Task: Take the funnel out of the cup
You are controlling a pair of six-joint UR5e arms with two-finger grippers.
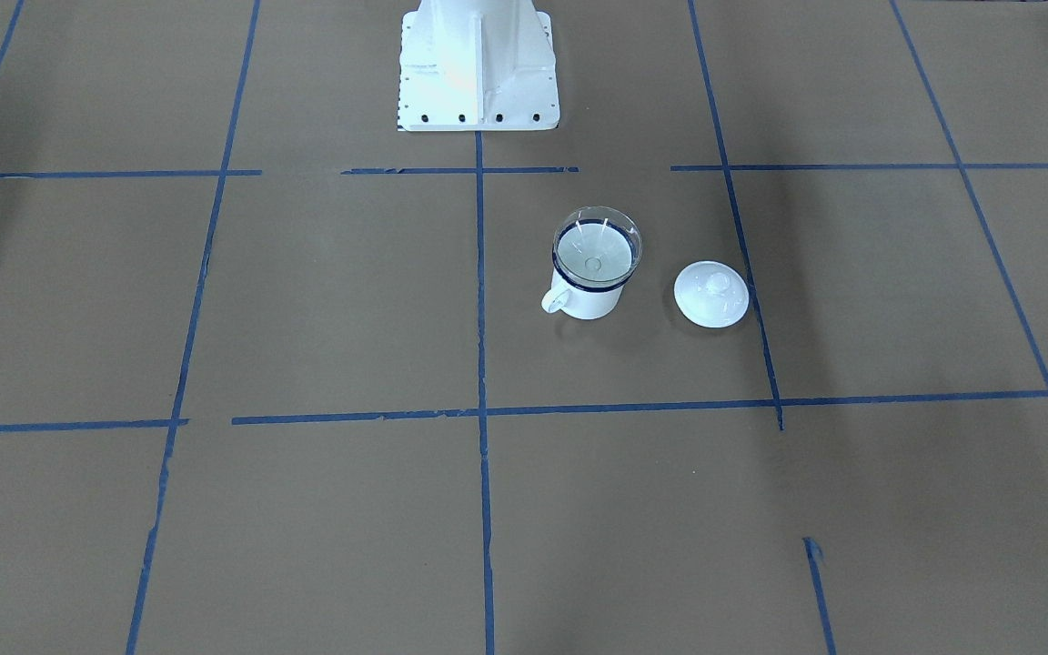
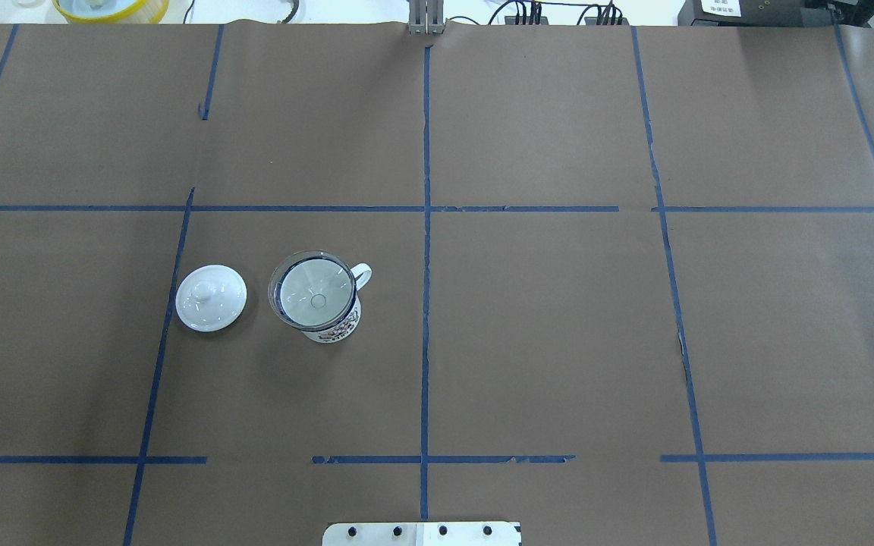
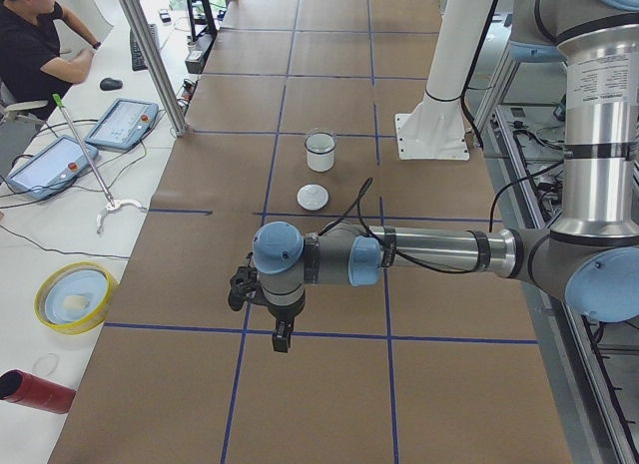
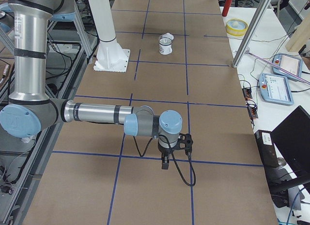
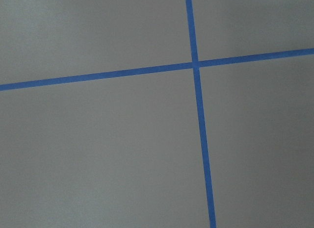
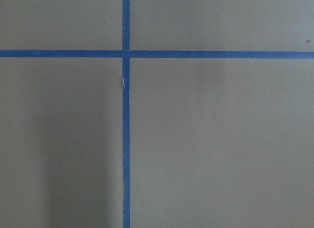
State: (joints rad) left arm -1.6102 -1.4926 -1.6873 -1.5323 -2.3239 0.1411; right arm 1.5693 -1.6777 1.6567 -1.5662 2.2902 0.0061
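The clear funnel [image 1: 597, 246] [image 2: 314, 290] sits upright in the mouth of the white cup [image 1: 589, 303] [image 2: 334, 327], which has a dark blue rim and a loop handle. The pair also shows far off in the side views, the funnel [image 3: 320, 138] [image 4: 166, 39] on the cup [image 3: 320, 160] [image 4: 165, 49]. My left gripper [image 3: 283, 339] hangs over bare table well away from the cup, fingers pointing down; I cannot tell its state. My right gripper [image 4: 165, 164] hangs the same way at the table's other end; its state cannot be told either. Both wrist views show only brown paper and blue tape.
A white round knobbed lid [image 1: 711, 293] [image 2: 211, 297] [image 3: 313, 197] lies flat beside the cup. The white robot base [image 1: 477, 64] stands at the table's middle edge. A metal pole [image 3: 150, 55], a seated person [image 3: 30, 45], tablets and a yellow bowl [image 3: 75, 296] are on the operators' side.
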